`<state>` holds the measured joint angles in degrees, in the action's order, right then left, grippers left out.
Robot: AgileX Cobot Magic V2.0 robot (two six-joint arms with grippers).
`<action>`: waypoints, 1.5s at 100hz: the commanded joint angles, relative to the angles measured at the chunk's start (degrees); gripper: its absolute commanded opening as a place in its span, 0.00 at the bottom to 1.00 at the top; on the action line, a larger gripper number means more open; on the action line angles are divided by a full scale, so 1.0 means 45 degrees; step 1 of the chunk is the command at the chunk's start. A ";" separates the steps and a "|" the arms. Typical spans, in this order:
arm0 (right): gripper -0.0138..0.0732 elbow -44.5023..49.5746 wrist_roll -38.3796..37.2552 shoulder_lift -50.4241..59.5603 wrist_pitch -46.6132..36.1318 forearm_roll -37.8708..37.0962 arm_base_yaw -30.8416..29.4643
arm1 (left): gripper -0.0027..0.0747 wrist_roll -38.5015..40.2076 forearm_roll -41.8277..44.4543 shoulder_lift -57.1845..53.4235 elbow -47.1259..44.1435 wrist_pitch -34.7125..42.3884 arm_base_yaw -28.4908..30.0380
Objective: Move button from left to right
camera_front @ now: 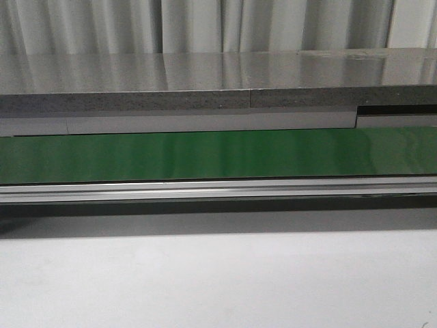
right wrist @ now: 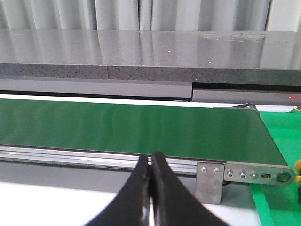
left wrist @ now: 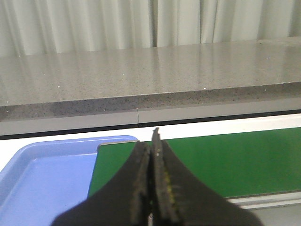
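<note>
A long green conveyor belt (camera_front: 218, 154) crosses the middle of the front view from edge to edge, its surface bare. A silver metal rail (camera_front: 218, 190) runs along its near side. Behind it, across the upper part of the frame, lies a grey speckled stone counter (camera_front: 205, 82), and pale curtains (camera_front: 136, 24) hang at the very top. The white tabletop (camera_front: 218, 280) fills the lower part of the front view, wide and open. Neither arm shows in this view.

In the left wrist view, a blue tray (left wrist: 51, 179) sits at lower left, just beside the belt's end. The left claw (left wrist: 151, 141) is pressed together at bottom center, with nothing between its fingers.

In the right wrist view, the belt ends at right, where a metal bracket (right wrist: 244, 174) with bolts closes the rail. The right claw (right wrist: 150, 162) is likewise together and holds nothing.

The button (right wrist: 298, 165) shows only as a yellow sliver cut off at the far right edge of the right wrist view, just past the bracket; its body is hard to make out.
</note>
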<state>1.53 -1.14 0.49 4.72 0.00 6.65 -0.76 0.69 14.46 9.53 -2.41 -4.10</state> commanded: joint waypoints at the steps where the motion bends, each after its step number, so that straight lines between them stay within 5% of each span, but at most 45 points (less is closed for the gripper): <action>1: 0.08 -0.0203 -0.0011 0.0275 -0.0946 -0.0185 -0.0015 | 0.01 -0.0008 -0.0070 0.0074 0.0338 0.1040 -0.0091; 66: 0.08 -0.0203 -0.0011 0.0275 -0.0946 -0.0185 -0.0015 | 0.01 -0.0008 -0.0070 0.0074 0.0218 0.1106 -0.0091; 109: 0.08 -0.0203 -0.0011 0.0275 -0.0946 -0.0185 -0.0015 | 0.01 0.1043 0.0098 -0.1002 -0.2502 0.3442 -0.0091; 150: 0.08 -0.0203 -0.0011 0.0275 -0.0946 -0.0185 -0.0015 | 0.01 0.1043 0.0154 -0.3597 -0.2725 0.0535 -0.0067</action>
<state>1.53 -1.14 0.49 4.72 0.00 6.65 3.43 1.26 -0.15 -0.08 -1.90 -4.10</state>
